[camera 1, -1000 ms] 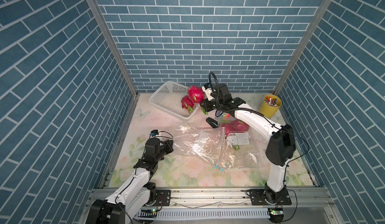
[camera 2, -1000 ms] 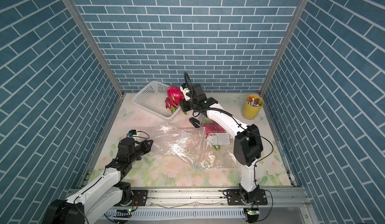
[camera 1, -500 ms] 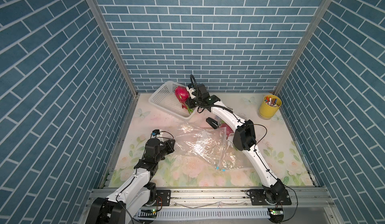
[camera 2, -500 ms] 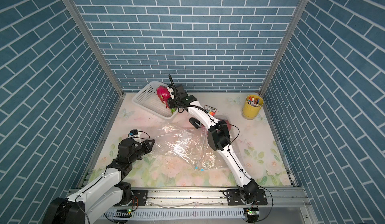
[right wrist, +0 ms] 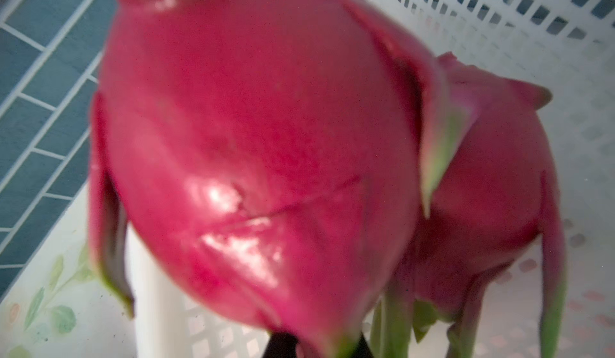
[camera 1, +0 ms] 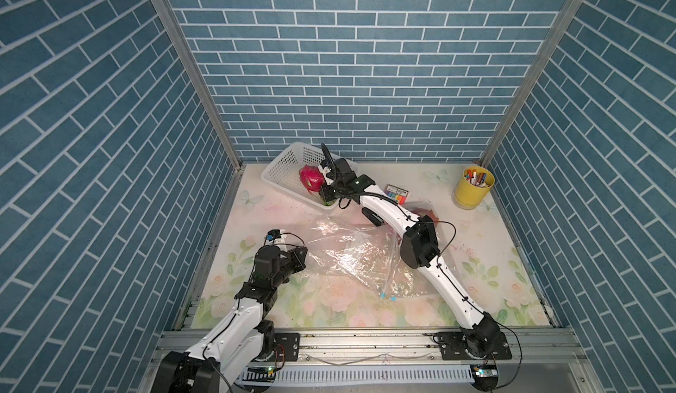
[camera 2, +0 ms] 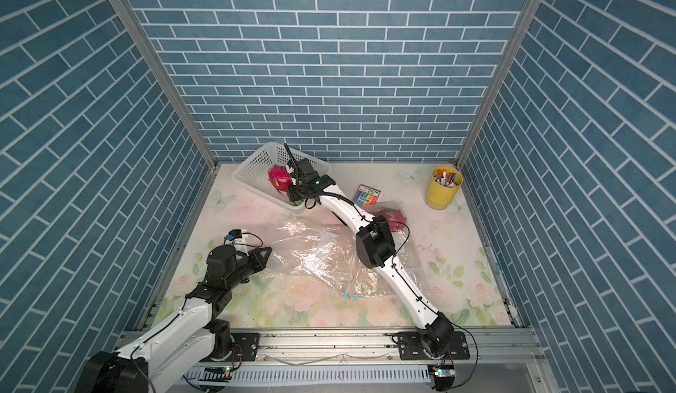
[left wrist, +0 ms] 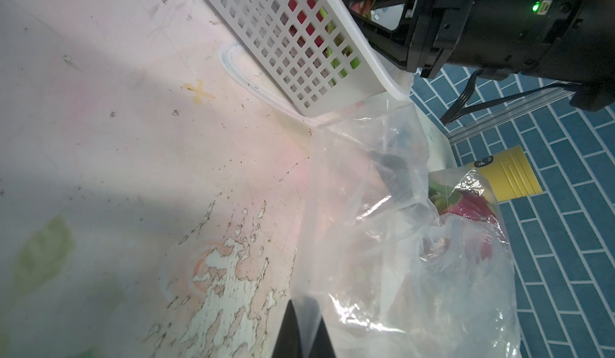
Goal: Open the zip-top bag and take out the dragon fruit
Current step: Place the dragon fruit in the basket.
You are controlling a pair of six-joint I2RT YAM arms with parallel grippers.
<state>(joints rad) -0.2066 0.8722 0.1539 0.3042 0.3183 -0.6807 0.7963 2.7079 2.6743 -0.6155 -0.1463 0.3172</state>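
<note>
The right claw (camera 1: 326, 192) pinches a pink dragon fruit (right wrist: 259, 140) by its end, holding it just over the white basket (camera 1: 283, 161) at the bench's (camera 1: 475, 263) back left. Another fruit (right wrist: 492, 190) lies in the basket behind it. The left claw (left wrist: 304, 334) is pressed together on the edge of the clear zip-top bag (camera 1: 351, 252), which lies crumpled mid-bench. A third fruit (camera 2: 390, 216) lies under clear plastic near the striped marker pack (camera 1: 397, 194), whose print is too small to read. The yellow cup (camera 1: 473, 190) of markers carries a small black label (left wrist: 484, 162), also unreadable.
</note>
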